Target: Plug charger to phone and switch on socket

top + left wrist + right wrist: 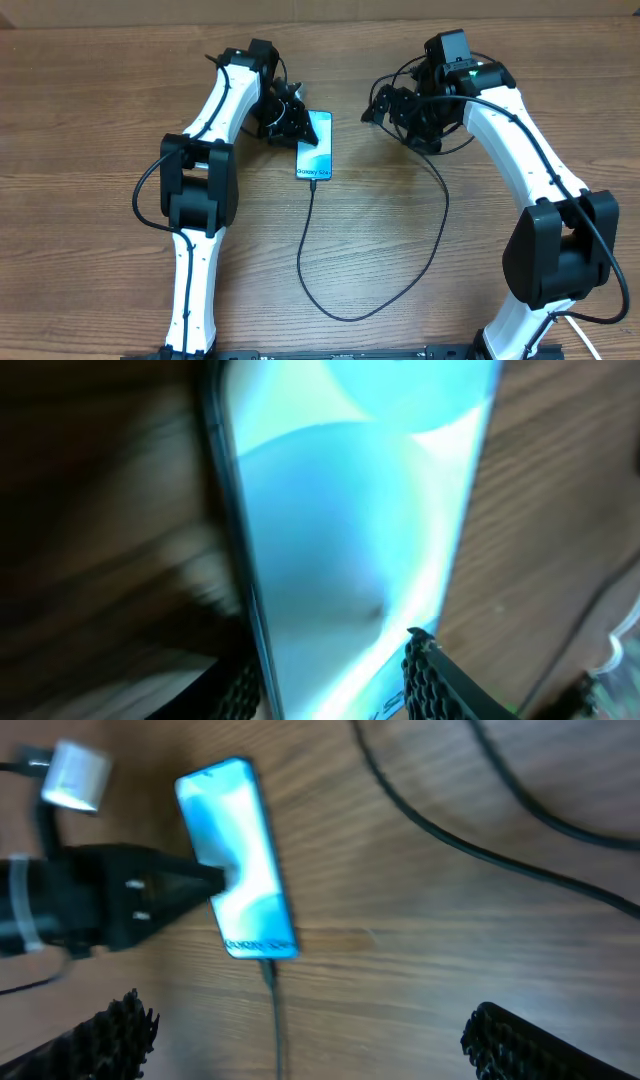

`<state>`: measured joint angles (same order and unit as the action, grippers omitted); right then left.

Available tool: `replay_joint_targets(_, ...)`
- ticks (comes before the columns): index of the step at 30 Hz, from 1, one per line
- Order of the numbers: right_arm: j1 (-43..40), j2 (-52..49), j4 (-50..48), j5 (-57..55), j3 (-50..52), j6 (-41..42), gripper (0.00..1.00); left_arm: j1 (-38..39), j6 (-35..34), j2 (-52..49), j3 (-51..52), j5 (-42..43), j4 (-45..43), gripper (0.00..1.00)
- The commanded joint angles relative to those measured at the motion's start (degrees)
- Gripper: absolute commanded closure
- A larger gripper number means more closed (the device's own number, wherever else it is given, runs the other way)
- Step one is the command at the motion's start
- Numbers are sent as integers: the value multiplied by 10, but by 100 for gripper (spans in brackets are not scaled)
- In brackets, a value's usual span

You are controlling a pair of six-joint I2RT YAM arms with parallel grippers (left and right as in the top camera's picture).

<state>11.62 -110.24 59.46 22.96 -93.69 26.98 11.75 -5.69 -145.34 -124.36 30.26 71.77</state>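
Note:
The phone lies flat on the wooden table with its blue-cyan screen lit. It also shows in the right wrist view and fills the left wrist view. The charger is a thin black cable. Its tip sits in the phone's bottom edge, and it loops toward the front and back up to the right. My left gripper is at the phone's upper left, its fingers at the left long edge. My right gripper is open and empty, above the table right of the phone. The socket is out of view.
Black cables cross the wood at the upper right of the right wrist view. The charger's loop lies between the phone and the right arm's base. The left arm's body stands left of the phone.

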Motion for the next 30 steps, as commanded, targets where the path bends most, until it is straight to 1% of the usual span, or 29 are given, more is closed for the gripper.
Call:
replay_joint_targets(1, -13, -3, 42, -81, -56, -14, 0, -15, -23, -8, 7, -117, 7, 56)
replay_joint_targets(5, -25, -3, 102, -156, -115, -20, 0, -25, -43, 12, -4, -136, 9, 55)
replay_joint_targets(8, -43, -3, 133, -223, -153, -20, 0, -33, -42, 35, -24, -143, 19, 55)
replay_joint_targets(13, -92, -7, 121, -326, -159, -17, 0, -42, -42, 100, -66, -142, 34, 56)
replay_joint_targets(17, -147, -23, 83, -357, -156, -18, 0, -42, -53, 169, -83, -143, 23, 55)
replay_joint_targets(18, -163, -30, 66, -358, -154, -18, 0, -42, -53, 186, -83, -144, 19, 43)
replay_joint_targets(19, -176, -38, 54, -359, -154, -18, 0, -42, -52, 200, -83, -145, 16, 14)
replay_joint_targets(20, -184, -43, 45, -360, -154, -18, 0, -42, -53, 212, -83, -151, 14, 0)
replay_joint_targets(25, -232, -87, -13, -369, -154, -20, 0, -42, -52, 233, -83, -187, 13, 0)
replay_joint_targets(30, -250, -134, -63, -374, -154, -73, 0, -42, -52, 231, -80, -187, 15, 0)
